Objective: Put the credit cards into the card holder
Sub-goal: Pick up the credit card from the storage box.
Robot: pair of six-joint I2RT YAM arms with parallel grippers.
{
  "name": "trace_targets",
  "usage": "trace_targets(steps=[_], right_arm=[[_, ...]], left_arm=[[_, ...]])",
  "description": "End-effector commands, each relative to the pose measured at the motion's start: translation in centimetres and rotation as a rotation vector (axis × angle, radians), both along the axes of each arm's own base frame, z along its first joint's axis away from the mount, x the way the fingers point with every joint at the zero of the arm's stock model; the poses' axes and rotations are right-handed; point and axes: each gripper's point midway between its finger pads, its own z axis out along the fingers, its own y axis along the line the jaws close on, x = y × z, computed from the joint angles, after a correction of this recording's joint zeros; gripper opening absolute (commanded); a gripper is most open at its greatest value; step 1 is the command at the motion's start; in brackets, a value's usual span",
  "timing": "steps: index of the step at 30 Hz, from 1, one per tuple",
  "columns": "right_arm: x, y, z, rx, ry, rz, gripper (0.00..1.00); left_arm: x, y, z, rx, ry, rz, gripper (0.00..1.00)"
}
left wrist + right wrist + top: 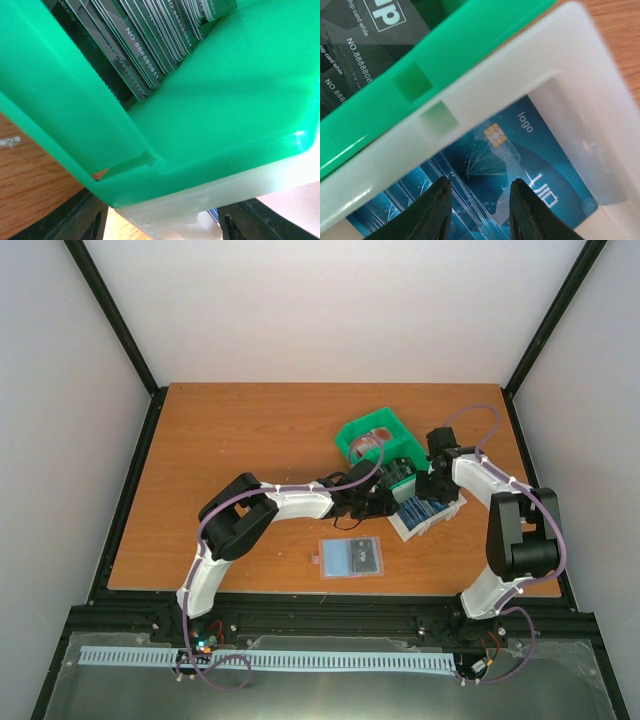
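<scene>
The right gripper [480, 187] is positioned close over a blue card [545, 165] in the white section of the compartment tray [520, 65]. Its jaws are parted by a modest gap, and nothing is held between them. The left gripper [165, 217] is set at the tray's corner with its jaws wide and the white wall between them. That wall is not actually pinched. The dark grey cards [140, 45] are packed on edge in the green section. The card holder [350, 558] lies open on the table [220, 440], well apart from the tray on the near side, with a dark card on it.

Hazards, as judged:

- The card's broad face, not its edge, is presented to the fingers. If the jaws are closed there, the card may be pushed aside rather than gripped.
- Two cards may be drawn out together if they are packed tightly.
- A finger may be driven into the white rim, and the tray may be shifted if it is not braced.
- The two wrists are close together, so contact is possible during any lift.
</scene>
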Motion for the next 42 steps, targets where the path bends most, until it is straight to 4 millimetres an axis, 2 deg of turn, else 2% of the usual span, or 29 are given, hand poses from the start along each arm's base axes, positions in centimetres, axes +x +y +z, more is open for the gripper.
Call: trace_targets(steps=[1, 7, 17, 33, 42], right_arm=[[0.9, 0.7, -0.5, -0.007, -0.003, 0.045, 0.34], [1.2, -0.4, -1.1, -0.066, 0.001, 0.006, 0.30], [0.9, -1.2, 0.3, -0.086, -0.015, -0.062, 0.27], [0.6, -2.0, 1.3, -0.093, -0.029, -0.082, 0.27], [1.2, -2.8, 2.1, -0.157, -0.071, -0.037, 0.20]], left_arm=[[-2.5, 3.9, -5.8, 0.198, 0.112, 0.008, 0.61], [-2.7, 4.3, -6.7, 0.219, 0.127, 0.018, 0.60], [-3.1, 5.3, -7.7, 0.253, 0.139, 0.032, 0.59], [-3.2, 5.3, -7.7, 0.250, 0.139, 0.030, 0.59], [-3.3, 5.5, -7.8, 0.252, 0.142, 0.031, 0.58]])
